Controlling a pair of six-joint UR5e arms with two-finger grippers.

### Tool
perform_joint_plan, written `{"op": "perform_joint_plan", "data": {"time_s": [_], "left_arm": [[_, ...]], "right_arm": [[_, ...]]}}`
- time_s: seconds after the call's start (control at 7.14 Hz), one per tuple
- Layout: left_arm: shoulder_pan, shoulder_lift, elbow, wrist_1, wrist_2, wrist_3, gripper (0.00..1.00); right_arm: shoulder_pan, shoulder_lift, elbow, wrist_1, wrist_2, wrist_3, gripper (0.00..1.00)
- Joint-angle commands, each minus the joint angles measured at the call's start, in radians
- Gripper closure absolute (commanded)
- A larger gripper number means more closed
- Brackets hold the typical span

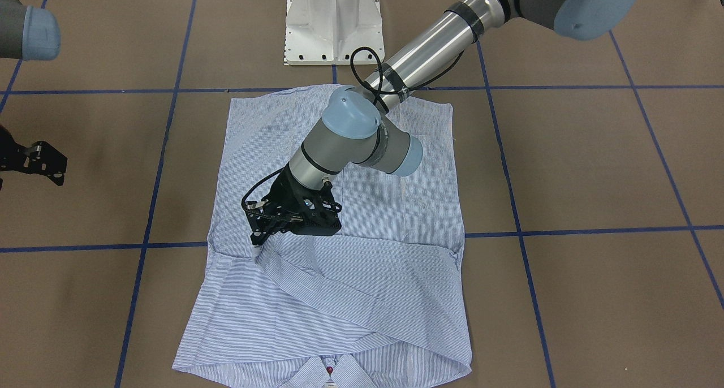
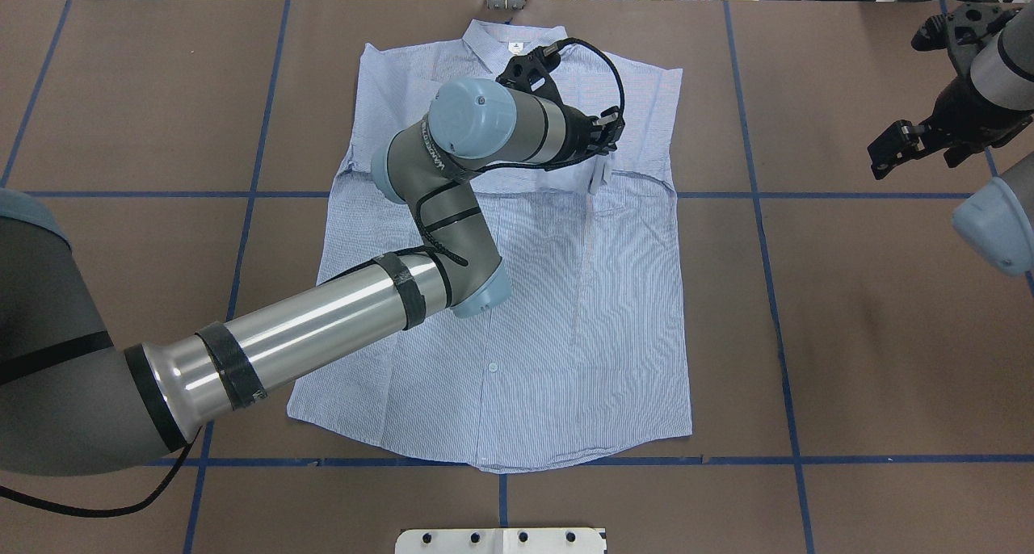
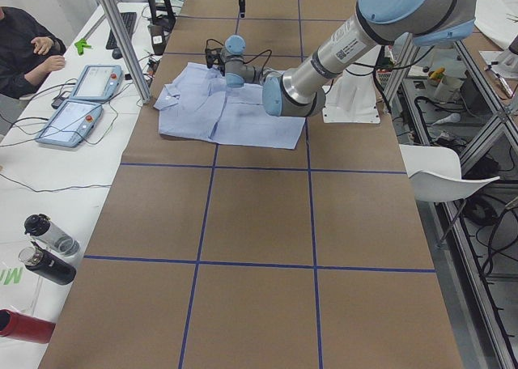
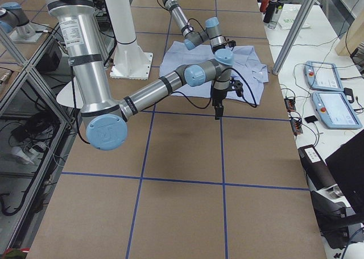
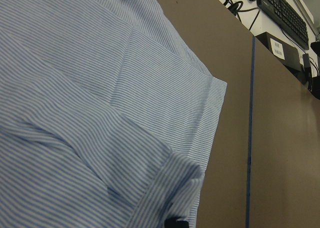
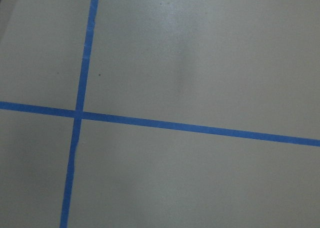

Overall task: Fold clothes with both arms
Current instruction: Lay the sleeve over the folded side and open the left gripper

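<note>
Already both long sleeves seem crossed over the chest of the light blue and white striped button-up shirt [image 2: 565, 336], which lies flat mid-way along the brown, blue-taped table [image 2: 848, 336]. The black left gripper [image 1: 259, 240] looks clenched on the upper sleeve's cuff. The black right gripper [image 2: 887, 150] hangs well off the cloth; I cannot tell its claw's state. The body folds remain, I judge.

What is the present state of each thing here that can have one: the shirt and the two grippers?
shirt: spread flat on the table, front up, both sleeves folded across the chest.
left gripper: lowered onto the end of a folded sleeve; nearly shut.
right gripper: pointing down above bare table beside the shirt, holding nothing; open or shut cannot be told.
</note>
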Motion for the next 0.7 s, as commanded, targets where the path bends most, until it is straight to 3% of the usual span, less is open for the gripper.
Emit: {"op": "perform_joint_plan", "data": {"time_s": [0.0,0.28,0.42,0.56], "left_arm": [[0.002,-0.002,-0.02,-0.016,-0.003,0.004,0.01],[-0.006,0.047,-0.087,-0.007,-0.007,0.025,0.01],[-0.027,0.136,-0.179,0.01,-0.05,0.033,0.01],[-0.055,0.232,-0.297,0.079,-0.137,0.051,0.01]], "right_arm": [[-0.001,0.005,-0.002,0.0,0.001,0.004,0.0],[-0.001,0.007,0.007,0.002,0.062,0.005,0.0],[-0.007,0.014,0.015,0.018,0.081,0.01,0.0],[-0.012,-0.004,0.014,0.14,0.087,0.093,0.0]]}}
